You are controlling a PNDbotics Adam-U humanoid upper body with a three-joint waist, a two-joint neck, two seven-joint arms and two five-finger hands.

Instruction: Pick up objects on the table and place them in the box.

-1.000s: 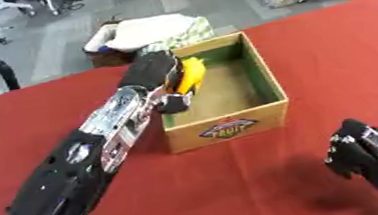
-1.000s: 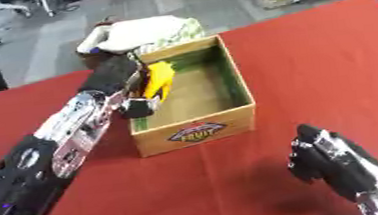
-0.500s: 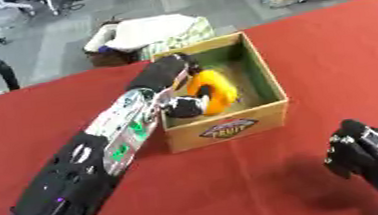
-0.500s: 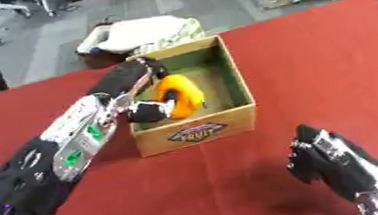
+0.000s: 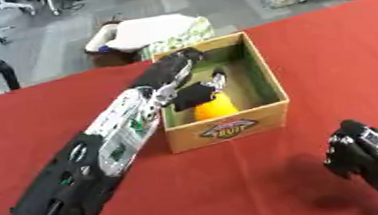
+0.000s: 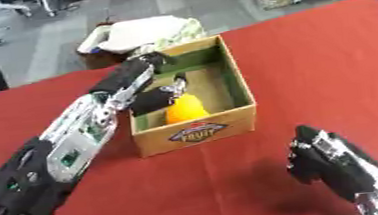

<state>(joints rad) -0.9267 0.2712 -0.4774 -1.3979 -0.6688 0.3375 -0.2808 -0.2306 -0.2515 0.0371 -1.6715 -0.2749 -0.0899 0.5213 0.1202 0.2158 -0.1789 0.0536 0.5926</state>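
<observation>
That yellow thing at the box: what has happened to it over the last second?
The left robot hand has carried the yellow object from the box's left rim down inside it, near the front wall. I cannot tell whether it has let go. The box and the right robot hand, idle at lower right, stayed put.

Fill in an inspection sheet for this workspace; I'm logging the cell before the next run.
Surface: red table, bare around the box.
Job's things: wooden box with a fruit label on its front; a yellow-orange object lies inside at the near end.
Clutter: nothing seen on the table.
Hands: left hand reaches down into the box above the object; whether its fingers are closed cannot be told. Right hand idle at the lower right, off the box.
Cables: nothing seen.
Surroundings: grey floor, a white bundle behind the table, chair legs at far left.
</observation>
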